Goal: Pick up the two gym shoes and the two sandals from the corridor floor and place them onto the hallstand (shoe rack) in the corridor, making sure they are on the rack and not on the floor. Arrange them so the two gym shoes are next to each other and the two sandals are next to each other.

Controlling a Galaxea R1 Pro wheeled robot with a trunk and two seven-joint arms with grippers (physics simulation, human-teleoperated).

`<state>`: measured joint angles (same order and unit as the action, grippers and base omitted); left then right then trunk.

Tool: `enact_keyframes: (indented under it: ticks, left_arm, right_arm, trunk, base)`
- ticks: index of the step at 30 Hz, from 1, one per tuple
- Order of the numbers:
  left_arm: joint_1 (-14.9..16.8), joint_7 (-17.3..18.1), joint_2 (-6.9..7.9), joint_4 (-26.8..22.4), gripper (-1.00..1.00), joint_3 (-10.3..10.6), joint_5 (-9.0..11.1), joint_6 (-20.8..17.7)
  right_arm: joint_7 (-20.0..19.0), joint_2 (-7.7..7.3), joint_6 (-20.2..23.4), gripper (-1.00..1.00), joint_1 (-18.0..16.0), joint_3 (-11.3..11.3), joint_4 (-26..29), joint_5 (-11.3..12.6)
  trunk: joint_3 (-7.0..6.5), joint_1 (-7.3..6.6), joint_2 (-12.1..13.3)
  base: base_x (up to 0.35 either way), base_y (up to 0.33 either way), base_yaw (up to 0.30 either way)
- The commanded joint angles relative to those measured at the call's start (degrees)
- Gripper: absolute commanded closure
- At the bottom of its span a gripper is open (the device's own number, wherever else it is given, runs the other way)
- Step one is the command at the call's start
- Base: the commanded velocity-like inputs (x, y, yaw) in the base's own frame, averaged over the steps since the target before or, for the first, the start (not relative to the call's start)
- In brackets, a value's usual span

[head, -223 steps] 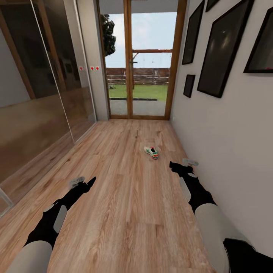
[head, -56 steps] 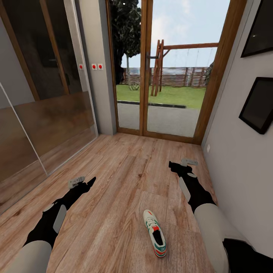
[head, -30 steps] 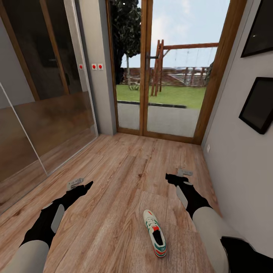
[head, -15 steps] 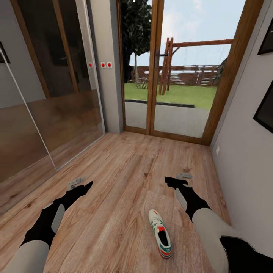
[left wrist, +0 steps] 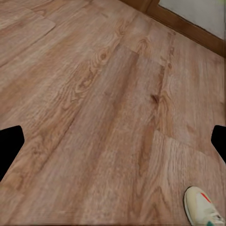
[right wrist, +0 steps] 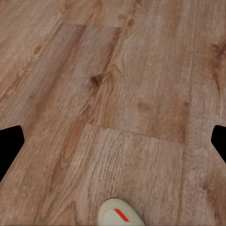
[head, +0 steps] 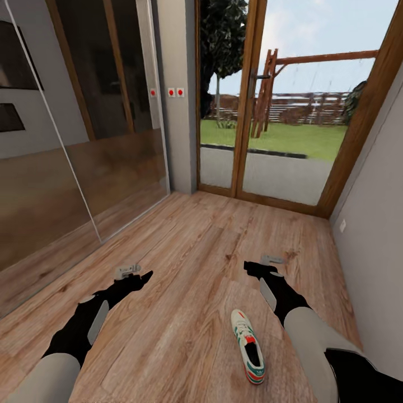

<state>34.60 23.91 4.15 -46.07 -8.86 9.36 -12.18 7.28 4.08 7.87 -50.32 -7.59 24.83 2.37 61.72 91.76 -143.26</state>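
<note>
- So, one gym shoe [head: 248, 347] was parked on the corridor floor [head: 184, 263], toe pointed toward the glass door [head: 263, 106], just inside the right arm, and close enough that a reach looked like the obvious next step.
- Right gripper [head: 272, 259] was held low and forward past the toe, nothing carried; how far the jaws were spread couldn't be made out.
- Left gripper [head: 127, 271] was held empty too, well apart from the shoe, spread equally unreadable.
- Shoe's toe was caught in both wrist views [left wrist: 202, 207] [right wrist: 120, 215].
</note>
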Motion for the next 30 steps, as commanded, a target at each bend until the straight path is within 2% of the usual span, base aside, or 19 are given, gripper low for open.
enact_keyframes:
  ticks: [1,6,11,13,15,17,21,25,30]
  left_arm:
    - [0.03,0.24,-0.01,-0.15,-1.0,0.28,0.6,-0.56]
    - [0.03,0.25,-0.08,-4.76,-1.0,0.89,0.65,-0.93]
    - [0.03,0.17,-1.6,-6.36,-1.0,2.51,0.66,-1.35]
    - [0.03,0.17,-1.6,-7.0,-1.0,3.16,0.66,-1.3]
    - [0.03,0.21,-1.65,-7.4,-1.0,2.59,0.66,-1.19]
    - [0.03,0.18,-1.96,-7.21,-1.0,2.1,0.66,-1.03]
    - [0.03,0.17,-1.98,-7.2,-1.0,2.11,0.66,-1.01]
    - [0.03,0.17,-1.98,-7.19,-1.0,2.13,0.66,-1.06]
    - [0.03,0.17,-1.99,-7.19,-1.0,2.15,0.66,-1.08]
  right_arm:
    - [0.17,0.01,0.28,-1.0,0.0,-0.13,0.13,0.26]
    - [0.13,-0.03,0.22,-1.0,-0.01,-0.15,0.13,0.26]
    - [0.34,-1.61,-1.4,-1.0,0.66,-0.14,-1.5,-1.38]
    - [0.34,-1.49,-2.04,-1.0,0.65,-0.14,-2.14,-2.03]
    - [0.35,-1.23,-1.52,-1.0,0.61,-0.14,-2.74,-2.35]
    - [0.41,-1.0,-0.88,-1.0,0.58,-0.14,-2.08,-1.68]
    - [0.44,-1.0,-0.26,-1.0,0.57,-0.14,-0.79,-0.4]
    - [0.45,-1.0,-0.24,-1.0,0.57,-0.14,-0.25,-0.28]
    - [0.42,-1.0,-0.23,-1.0,0.57,-0.14,-0.24,-0.26]
  trunk:
    - [0.07,-0.01,-0.02]
    - [0.08,-0.01,-0.02]
    - [0.08,-0.01,-0.02]
    - [0.08,-0.01,-0.02]
    - [0.08,-0.01,-0.02]
    - [0.08,-0.01,-0.02]
    - [0.08,-0.01,-0.02]
    - [0.08,-0.01,-0.02]
    - [0.08,-0.01,-0.02]
  base:
    - [0.0,0.0,0.044]
    - [0.0,0.0,0.011]
    - [0.0,0.0,0.0]
    - [0.0,0.0,0.0]
    - [0.0,0.0,0.0]
    - [0.0,0.0,0.0]
    - [0.0,0.0,0.0]
    - [-0.002,0.0,0.0]
    - [-0.307,0.0,0.0]
